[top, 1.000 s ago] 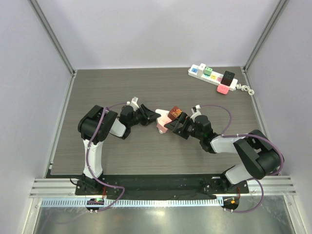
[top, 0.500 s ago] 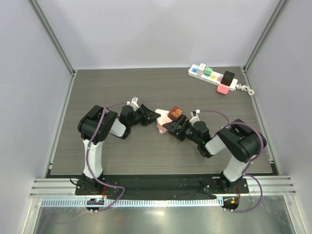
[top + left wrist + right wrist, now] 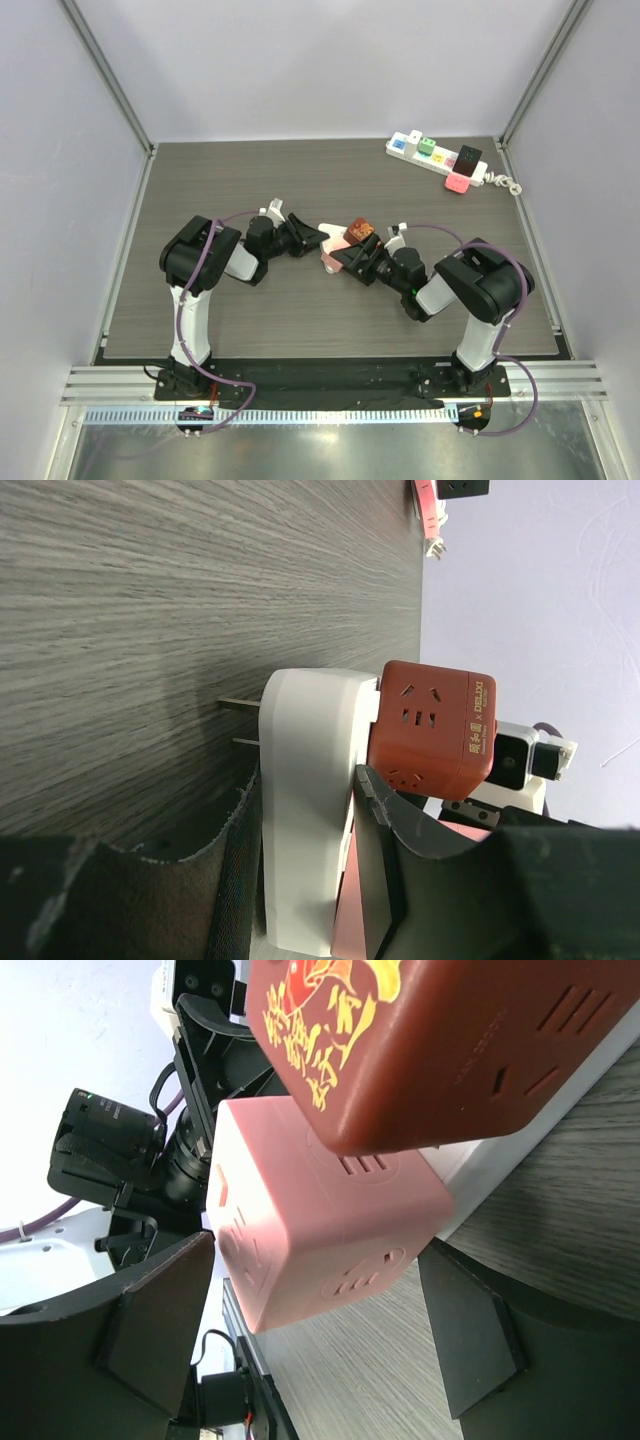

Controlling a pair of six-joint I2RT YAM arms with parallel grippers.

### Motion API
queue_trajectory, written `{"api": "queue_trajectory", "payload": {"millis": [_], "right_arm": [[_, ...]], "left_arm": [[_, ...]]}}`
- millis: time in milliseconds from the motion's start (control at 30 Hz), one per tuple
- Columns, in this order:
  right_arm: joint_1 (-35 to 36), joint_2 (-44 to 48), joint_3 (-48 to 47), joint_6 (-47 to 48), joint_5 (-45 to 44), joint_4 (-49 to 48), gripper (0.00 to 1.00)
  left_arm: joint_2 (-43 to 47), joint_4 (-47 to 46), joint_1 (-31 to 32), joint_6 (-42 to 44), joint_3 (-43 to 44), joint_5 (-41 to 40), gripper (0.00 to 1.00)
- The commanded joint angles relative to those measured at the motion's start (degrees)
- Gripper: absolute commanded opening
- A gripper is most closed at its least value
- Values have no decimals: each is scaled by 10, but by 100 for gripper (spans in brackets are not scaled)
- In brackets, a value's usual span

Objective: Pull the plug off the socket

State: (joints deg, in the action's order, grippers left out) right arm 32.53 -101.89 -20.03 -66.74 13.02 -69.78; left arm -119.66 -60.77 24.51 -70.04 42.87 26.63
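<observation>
Right now my left gripper point(image 3: 308, 780) is clenched on the white plug point(image 3: 310, 720), with a finger pressed to each flat side. Just past those fingertips a red cube point(image 3: 430, 725) sits on the plug, and a pink cube point(image 3: 300, 1190) is next to it. My right gripper point(image 3: 318, 1250) is spread apart, one finger on either side of the pink cube, not squeezing it. Both grippers meet nose to nose low over the table point(image 3: 200, 190). A power strip point(image 3: 440, 158) lies well beyond my right fingers.
</observation>
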Motion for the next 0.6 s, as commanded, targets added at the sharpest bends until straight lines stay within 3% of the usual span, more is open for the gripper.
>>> {"api": "queue_trajectory", "payload": {"millis": [0, 233, 267, 367, 567], "right_arm": [[5, -16, -14, -7, -14, -76, 88], [5, -18, -14, -20, -25, -75, 80], [5, -17, -12, -23, -26, -77, 70], [5, -15, -13, -32, -31, -77, 61], [4, -26, -7, -53, -35, -105, 28]], "left_arm": [[6, -2, 2, 12, -1, -7, 0], [7, -2, 2, 12, -3, -11, 0], [8, -1, 2, 12, -3, -12, 0], [7, -1, 2, 12, -5, -15, 0], [14, -2, 2, 17, -11, -24, 0]]}}
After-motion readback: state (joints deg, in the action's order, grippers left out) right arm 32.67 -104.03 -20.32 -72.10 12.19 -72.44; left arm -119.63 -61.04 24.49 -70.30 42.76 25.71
